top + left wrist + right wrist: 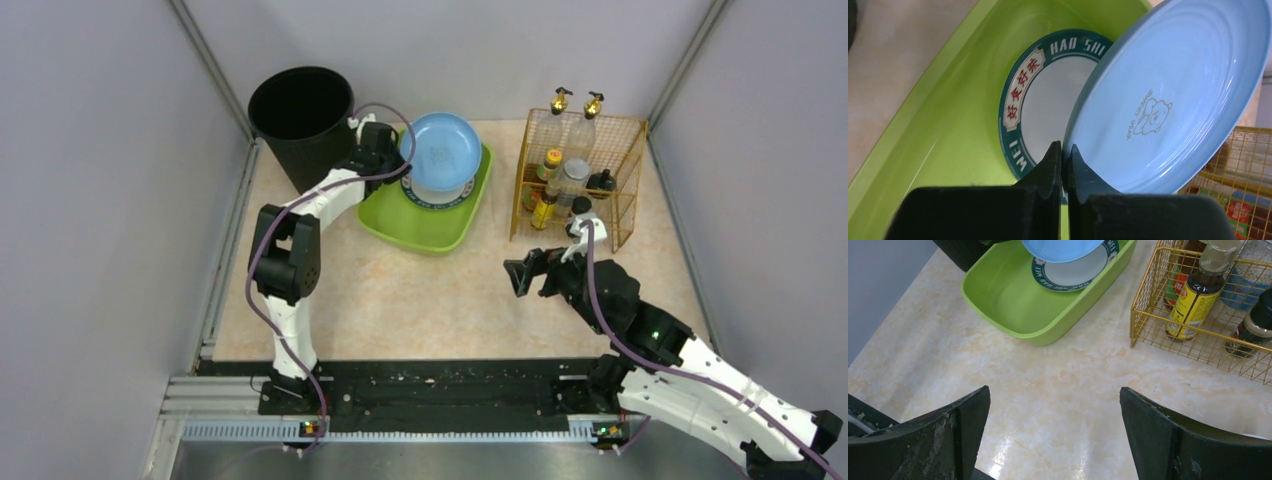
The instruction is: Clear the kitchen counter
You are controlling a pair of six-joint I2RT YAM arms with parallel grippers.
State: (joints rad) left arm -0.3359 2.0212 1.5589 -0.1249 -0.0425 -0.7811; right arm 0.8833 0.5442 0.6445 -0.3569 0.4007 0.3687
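Blue plate writing: the round pale-blue plastic plate (1173, 95) is showing "SWEET DEAR" beside a line-drawn bear, right of the left wrist view.
White plate writing: the white round plate with a dark teal rim (1048, 105) is reading "HAO SHI" and "WEI", plus red Chinese characters; it is lying in the lime-green rectangular plastic tray (938, 130).
Left end: the left gripper (1062, 162) is clenching the pale-blue plate's rim, tilting it over the white plate.
Right end: the right gripper (1055, 435) is hanging spread wide, gripping nothing.
Surface: the pale beige-pink marbled kitchen counter (420, 310) is filling the middle of the top view, carrying the tray at upper centre, a black round bin (300, 110) at upper left and a gold wire basket (628, 180) of bottles at upper right.
Room: plain grey walls (90, 200) are enclosing the left, right and top.
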